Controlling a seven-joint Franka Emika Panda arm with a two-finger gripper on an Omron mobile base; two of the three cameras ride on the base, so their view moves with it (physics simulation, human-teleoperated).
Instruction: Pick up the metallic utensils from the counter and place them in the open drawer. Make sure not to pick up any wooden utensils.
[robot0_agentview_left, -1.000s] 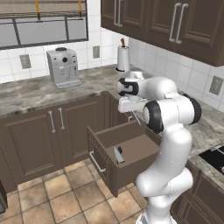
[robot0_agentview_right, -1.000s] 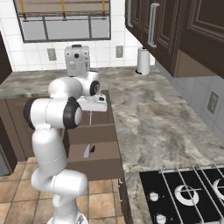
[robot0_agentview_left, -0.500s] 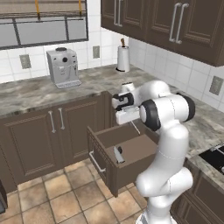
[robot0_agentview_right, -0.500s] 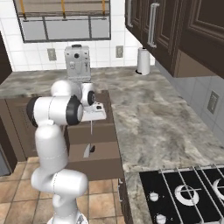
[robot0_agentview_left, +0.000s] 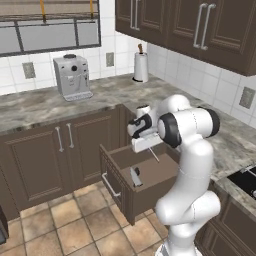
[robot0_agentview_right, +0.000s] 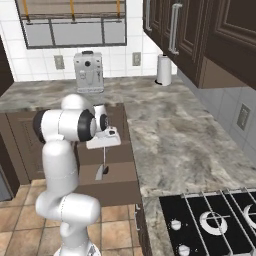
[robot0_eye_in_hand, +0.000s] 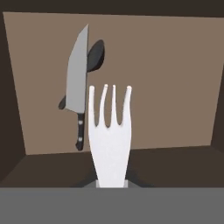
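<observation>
My gripper (robot0_agentview_left: 145, 143) (robot0_agentview_right: 104, 144) hangs over the open drawer (robot0_agentview_left: 120, 187) (robot0_agentview_right: 115, 186), shut on a slim silver fork (robot0_eye_in_hand: 109, 135) whose tines point down into it. The fork shows as a thin rod below the hand (robot0_agentview_left: 155, 155) (robot0_agentview_right: 104, 159). On the drawer's brown floor (robot0_eye_in_hand: 170, 87) lie a knife (robot0_eye_in_hand: 76, 83) with a broad silver blade and black handle, and a dark grey spoon (robot0_eye_in_hand: 95, 54) right beside it. The knife also shows in the drawer (robot0_agentview_left: 135, 176) (robot0_agentview_right: 99, 173). The wooden utensils are out of view.
The marbled counter (robot0_agentview_left: 40, 107) (robot0_agentview_right: 170, 140) carries a coffee machine (robot0_agentview_left: 72, 77) (robot0_agentview_right: 88, 71) and a paper towel roll (robot0_agentview_left: 141, 66) (robot0_agentview_right: 163, 70) at the back. A black stove (robot0_agentview_right: 215, 220) lies at the near right. Cabinet doors (robot0_agentview_left: 60, 150) stand left of the drawer.
The hand has come down from counter height to just above the drawer, carrying the fork. The knife and spoon in the drawer have not moved.
</observation>
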